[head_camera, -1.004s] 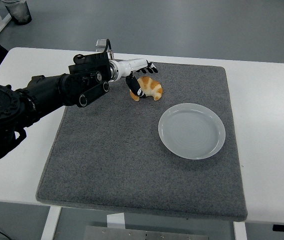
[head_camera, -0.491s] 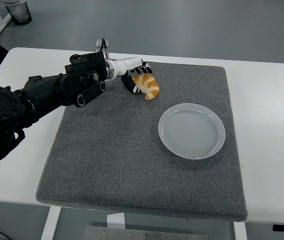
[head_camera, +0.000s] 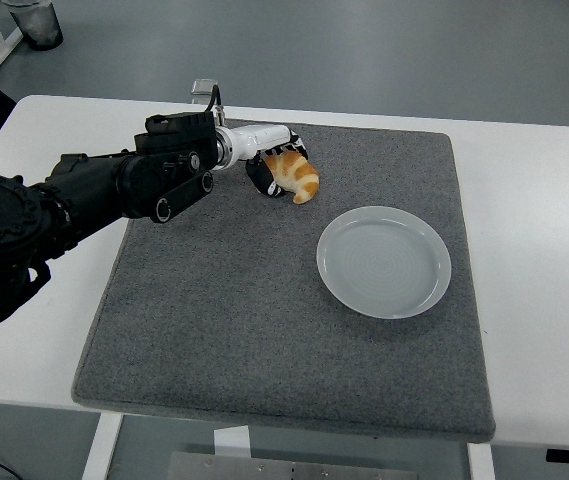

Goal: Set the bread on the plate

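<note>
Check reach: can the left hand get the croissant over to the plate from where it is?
Probably yes. The left hand is closed on the croissant at the far side of the grey mat. The plate lies to its right and nearer, empty, with only bare mat between them.

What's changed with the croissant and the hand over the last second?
The left hand has closed its fingers around the croissant, which has turned from lying crosswise to angling down-right and shifted slightly toward the hand. The plate and grey mat are unchanged; the plate is empty.
</note>
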Tool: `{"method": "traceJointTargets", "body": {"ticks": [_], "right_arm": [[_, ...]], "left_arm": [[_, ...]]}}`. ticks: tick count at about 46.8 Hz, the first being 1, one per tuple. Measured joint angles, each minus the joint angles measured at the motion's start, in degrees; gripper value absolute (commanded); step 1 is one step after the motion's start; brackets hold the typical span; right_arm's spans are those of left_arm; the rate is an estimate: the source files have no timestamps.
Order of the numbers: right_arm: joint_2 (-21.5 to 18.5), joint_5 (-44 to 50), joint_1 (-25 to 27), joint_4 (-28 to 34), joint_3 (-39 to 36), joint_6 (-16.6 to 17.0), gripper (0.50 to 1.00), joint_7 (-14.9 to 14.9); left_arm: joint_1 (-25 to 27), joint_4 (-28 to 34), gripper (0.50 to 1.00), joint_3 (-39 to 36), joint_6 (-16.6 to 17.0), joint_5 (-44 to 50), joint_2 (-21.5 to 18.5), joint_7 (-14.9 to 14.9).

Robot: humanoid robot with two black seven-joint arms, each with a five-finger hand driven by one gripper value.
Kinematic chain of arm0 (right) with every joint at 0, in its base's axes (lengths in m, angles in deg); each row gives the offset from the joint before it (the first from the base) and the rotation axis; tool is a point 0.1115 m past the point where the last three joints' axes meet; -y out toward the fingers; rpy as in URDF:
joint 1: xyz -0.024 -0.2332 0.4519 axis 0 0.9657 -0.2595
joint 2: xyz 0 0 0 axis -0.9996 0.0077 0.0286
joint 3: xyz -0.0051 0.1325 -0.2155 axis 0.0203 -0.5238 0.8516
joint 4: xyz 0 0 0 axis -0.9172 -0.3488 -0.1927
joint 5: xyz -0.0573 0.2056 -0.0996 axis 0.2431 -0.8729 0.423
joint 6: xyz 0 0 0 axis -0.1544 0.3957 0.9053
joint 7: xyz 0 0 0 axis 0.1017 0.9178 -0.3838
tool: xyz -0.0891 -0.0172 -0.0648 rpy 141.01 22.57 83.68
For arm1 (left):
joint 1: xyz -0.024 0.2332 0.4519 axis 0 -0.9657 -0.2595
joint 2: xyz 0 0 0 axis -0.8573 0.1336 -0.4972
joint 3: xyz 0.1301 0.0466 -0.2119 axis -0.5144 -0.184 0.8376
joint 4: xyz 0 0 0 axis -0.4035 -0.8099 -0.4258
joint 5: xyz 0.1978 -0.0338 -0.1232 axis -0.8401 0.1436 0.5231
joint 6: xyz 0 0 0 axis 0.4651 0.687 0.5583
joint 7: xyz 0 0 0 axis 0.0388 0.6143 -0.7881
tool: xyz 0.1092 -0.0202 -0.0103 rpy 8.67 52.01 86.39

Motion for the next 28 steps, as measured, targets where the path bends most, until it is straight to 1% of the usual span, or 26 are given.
{"method": "traceJointTargets", "body": {"ticks": [5,8,10,14,16,19,22,24,28], "right_arm": [[0.0,0.0,0.0,0.0,0.0,0.0,0.954,0.0],[0.0,0.0,0.0,0.0,0.0,0.0,0.952,0.0],[0.0,0.0,0.0,0.0,0.0,0.0,0.952,0.0],[0.0,0.0,0.0,0.0,0.0,0.0,0.952,0.0],[0.0,0.0,0.0,0.0,0.0,0.0,0.952,0.0],[0.0,0.0,0.0,0.0,0.0,0.0,0.954,0.0],[0.0,0.0,0.0,0.0,0.0,0.0,0.952,0.0],[0.0,0.0,0.0,0.0,0.0,0.0,0.952,0.0],[0.0,0.0,0.0,0.0,0.0,0.0,0.952,0.0]], "left_arm": [[-0.1,0.0,0.780,0.0,0.0,-0.5,0.0,0.0],[-0.2,0.0,0.748,0.0,0.0,-0.8,0.0,-0.1],[-0.2,0.1,0.737,0.0,0.0,-1.0,0.0,-0.1],[-0.2,0.3,0.675,0.0,0.0,-1.7,0.0,-0.2],[-0.2,0.4,0.662,-0.1,0.0,-1.9,0.0,-0.3],[-0.2,0.4,0.585,-0.1,0.0,-2.4,0.0,-0.5],[-0.2,0.4,0.549,-0.1,0.0,-2.8,0.0,-0.6],[-0.2,0.4,0.500,-0.1,0.0,-3.0,0.0,-0.8],[-0.3,0.4,0.500,-0.1,0.3,-3.9,0.0,-0.9]]}}
